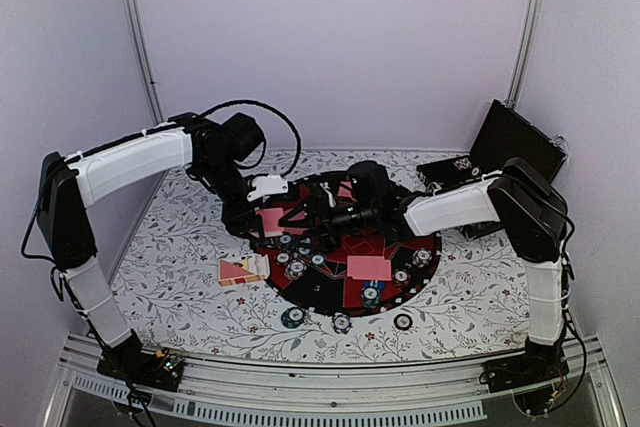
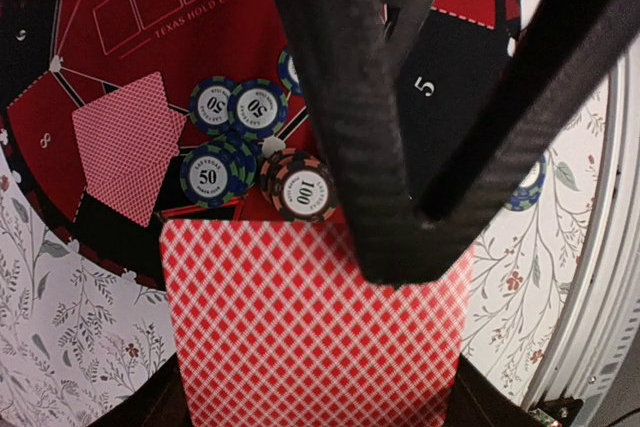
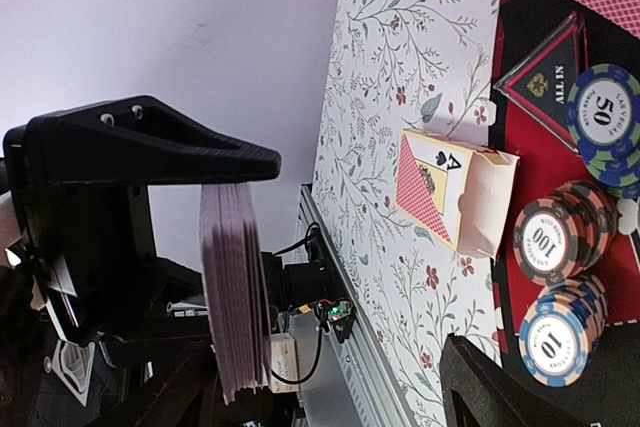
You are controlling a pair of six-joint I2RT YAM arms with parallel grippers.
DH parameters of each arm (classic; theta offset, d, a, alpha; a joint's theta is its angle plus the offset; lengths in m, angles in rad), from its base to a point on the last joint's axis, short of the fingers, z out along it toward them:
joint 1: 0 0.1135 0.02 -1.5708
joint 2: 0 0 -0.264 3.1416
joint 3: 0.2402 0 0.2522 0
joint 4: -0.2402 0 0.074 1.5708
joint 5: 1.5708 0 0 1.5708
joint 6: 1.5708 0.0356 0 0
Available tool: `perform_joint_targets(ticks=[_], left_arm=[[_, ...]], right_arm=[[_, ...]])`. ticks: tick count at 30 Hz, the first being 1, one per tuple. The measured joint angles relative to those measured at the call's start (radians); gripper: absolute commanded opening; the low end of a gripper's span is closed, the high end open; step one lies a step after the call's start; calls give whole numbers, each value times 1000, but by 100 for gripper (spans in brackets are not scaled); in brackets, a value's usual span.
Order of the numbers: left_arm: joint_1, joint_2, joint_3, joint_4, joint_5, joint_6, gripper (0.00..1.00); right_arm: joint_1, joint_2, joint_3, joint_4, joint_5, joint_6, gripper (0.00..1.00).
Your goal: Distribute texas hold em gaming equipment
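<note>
My left gripper clenches the card deck, edge-on just beside my right gripper, toward the left edge of the desk; the right is open

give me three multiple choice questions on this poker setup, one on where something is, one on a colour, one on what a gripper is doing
1. Where does the card box lie? A on the floral cloth by the mat; B in the black case; C on a chip stack.
2. Back colour of the card in the left gripper? A blue; B green; C red with white lattice.
3. The right gripper is: A open, empty; B shut on a deck of cards; C shut on one chip.
Answers: A, floral print shows around the box; C, the left wrist view shows it; A, nothing is between its open fingers.
</note>
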Motion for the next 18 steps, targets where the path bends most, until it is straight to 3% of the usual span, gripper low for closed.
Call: perform_joint_targets(ticks=[18], left_arm=[[-5, 0, 0, -1, 1, 0, 0]], right_arm=[[36, 204, 217, 148, -30, 154, 80]])
